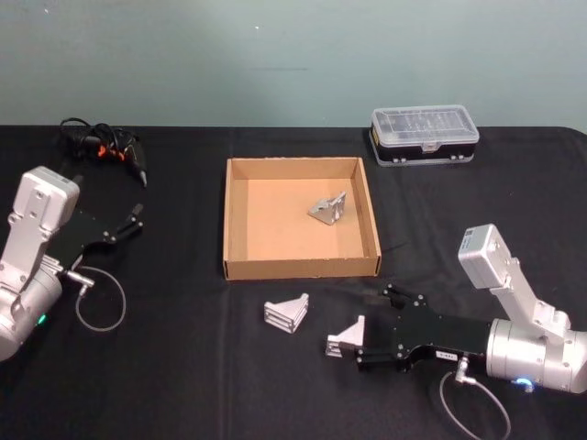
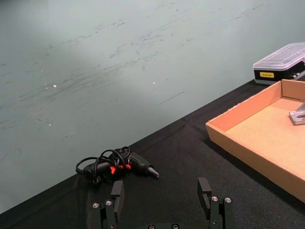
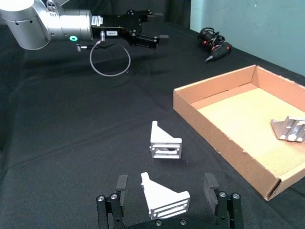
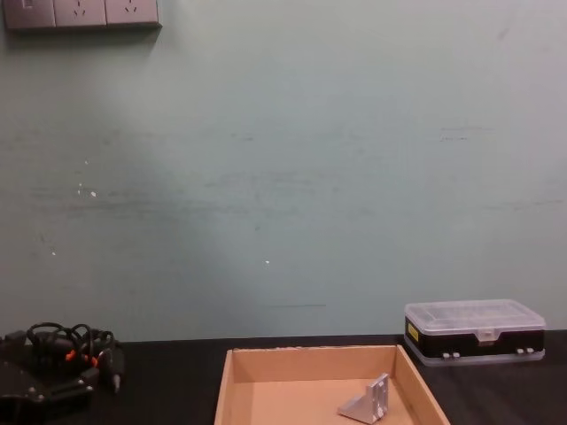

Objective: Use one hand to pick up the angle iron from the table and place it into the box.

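My right claw sits low over the counter at the near right, pointing left, with its jaws spread wide. Between them an angle iron rests on the black surface. My right wrist view shows a gap on either side of it, so I have hold of nothing (the fingers simply stand to each side of it).

Just left of it and a little farther off, a second angle iron stands on the counter. It is apart from my claw and just in front of the near wall of the box. The box sits open-topped at the middle of the counter. A third angle iron rests inside it, toward the far right corner.

My left claw hovers over the left side of the counter, well apart from the box, with its jaws wide open and empty. Beyond it, at the far left, lies a black tool with orange marks and a coiled cable (I cannot tell what kind of tool). A black case with a clear lid stands at the far right, beyond the box's far right corner. A thin cable loop hangs from my left arm.
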Motion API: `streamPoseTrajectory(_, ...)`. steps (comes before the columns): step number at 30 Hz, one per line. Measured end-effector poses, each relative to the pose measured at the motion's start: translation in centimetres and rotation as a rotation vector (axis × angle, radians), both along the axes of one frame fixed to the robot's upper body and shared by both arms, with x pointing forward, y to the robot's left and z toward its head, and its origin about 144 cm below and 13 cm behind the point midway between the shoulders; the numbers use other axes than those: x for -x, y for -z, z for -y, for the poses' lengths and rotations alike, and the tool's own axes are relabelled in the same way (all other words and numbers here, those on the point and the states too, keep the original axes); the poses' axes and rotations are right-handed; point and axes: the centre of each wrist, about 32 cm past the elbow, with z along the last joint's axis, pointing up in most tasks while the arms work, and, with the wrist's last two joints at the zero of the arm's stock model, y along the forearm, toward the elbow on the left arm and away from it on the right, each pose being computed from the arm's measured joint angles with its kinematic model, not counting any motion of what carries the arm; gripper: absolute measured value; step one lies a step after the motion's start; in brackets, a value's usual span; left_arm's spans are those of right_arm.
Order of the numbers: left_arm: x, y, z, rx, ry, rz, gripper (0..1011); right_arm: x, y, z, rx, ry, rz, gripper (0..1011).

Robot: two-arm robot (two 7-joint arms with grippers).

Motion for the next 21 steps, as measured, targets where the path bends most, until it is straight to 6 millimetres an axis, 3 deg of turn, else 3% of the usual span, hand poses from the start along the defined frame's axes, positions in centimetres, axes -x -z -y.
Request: streamPoseTrajectory(21, 0.0, 0.0, 0.0, 0.000, 0.000, 0.000, 1011, -1.0, 1.2, -0.6, 0.038, -0.008, -0.009, 1004)
